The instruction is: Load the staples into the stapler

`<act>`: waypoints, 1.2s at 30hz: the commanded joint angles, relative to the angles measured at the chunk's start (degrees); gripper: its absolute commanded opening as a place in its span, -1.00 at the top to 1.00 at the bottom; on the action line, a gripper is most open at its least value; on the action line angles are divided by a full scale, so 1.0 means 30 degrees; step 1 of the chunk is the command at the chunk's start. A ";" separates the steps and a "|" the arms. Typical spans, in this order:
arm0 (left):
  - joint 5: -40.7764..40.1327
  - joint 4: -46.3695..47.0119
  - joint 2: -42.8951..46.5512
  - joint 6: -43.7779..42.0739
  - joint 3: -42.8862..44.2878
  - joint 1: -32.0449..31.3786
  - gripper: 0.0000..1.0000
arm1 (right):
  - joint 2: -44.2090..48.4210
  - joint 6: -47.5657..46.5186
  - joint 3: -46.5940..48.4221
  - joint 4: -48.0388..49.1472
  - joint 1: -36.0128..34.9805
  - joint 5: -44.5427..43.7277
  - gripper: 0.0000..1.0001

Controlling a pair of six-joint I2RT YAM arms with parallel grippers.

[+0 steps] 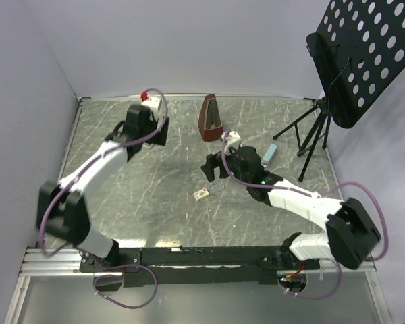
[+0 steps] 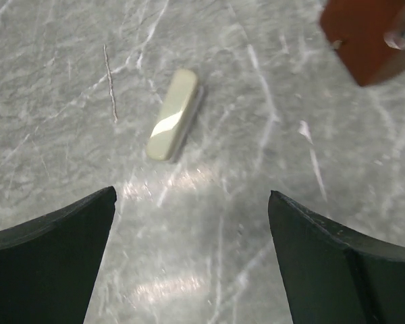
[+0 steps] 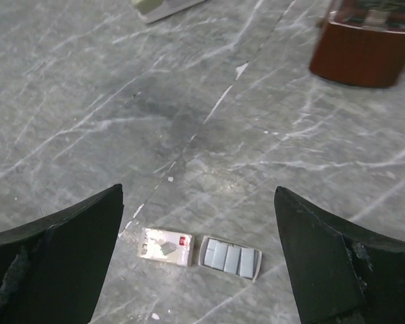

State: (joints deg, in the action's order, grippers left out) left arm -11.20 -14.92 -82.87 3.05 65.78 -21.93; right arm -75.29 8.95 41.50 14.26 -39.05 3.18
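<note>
**Setting:** robotics laboratory, enclosed bench-top test cell.

**Evidence:**
- Grey marble-patterned tabletop [image 1: 155,202], boxed in by plain pale lavender-grey wall panels [image 1: 189,40].
- Silver aluminium extrusion rail [image 1: 47,260] along the near edge.
- Two white-and-black jointed robot arms mounted side by side at that edge, left arm [image 1: 94,169] and right arm [image 1: 297,199].
- Loose purple cables [image 1: 131,297] looping from the bases and along both arms.
- Props: black perforated metal music stand on a tripod [image 1: 371,47], far right; reddish-brown wooden pyramid-shaped metronome [image 1: 210,118], back centre.
</note>
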 commanded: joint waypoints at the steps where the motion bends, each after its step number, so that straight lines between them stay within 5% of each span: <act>1: 0.1389 -0.2290 -0.3885 -0.0808 0.3789 0.1275 -0.99 | 0.2270 0.0764 -0.1669 0.2012 0.0154 -0.2083 -0.99; 12: 0.3235 -0.4137 -1.1364 -0.4472 1.0384 0.2447 -0.87 | 0.3797 0.1645 -0.3343 0.3741 0.0330 -0.2965 -0.99; 25: 0.4114 -0.4755 -1.4153 -0.5733 1.2936 0.2624 -0.37 | 0.3416 0.1558 -0.3402 0.3948 0.0301 -0.2993 -0.99; 36: 0.4729 -0.5279 -1.5442 -0.5791 1.4575 0.2624 -0.21 | 0.2859 0.1469 -0.3139 0.3801 0.0359 -0.2789 -0.99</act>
State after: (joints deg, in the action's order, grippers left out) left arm 0.75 -29.95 -128.53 -13.34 105.69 -13.96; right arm -66.28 13.06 31.48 23.18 -38.35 -5.13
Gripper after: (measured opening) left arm 0.612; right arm 0.994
